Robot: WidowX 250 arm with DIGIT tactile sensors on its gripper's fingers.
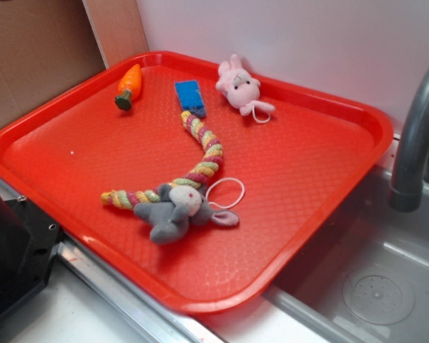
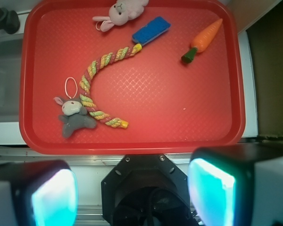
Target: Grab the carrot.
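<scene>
One carrot (image 1: 129, 86) is lying in a corner of the tray (image 1: 329, 186), bright orange and tapering to a dark green stub, well apart from the rope (image 1: 196, 161). Above, the gripper (image 2: 132, 193) is hanging wide, holding nothing.

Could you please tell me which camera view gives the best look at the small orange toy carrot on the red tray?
The wrist view: the small orange toy carrot with its dark green stub top lies unobstructed, seen from above along its whole length. The exterior view shows the same carrot at the red plastic tray's far corner, smaller and seen at an angle.
</scene>
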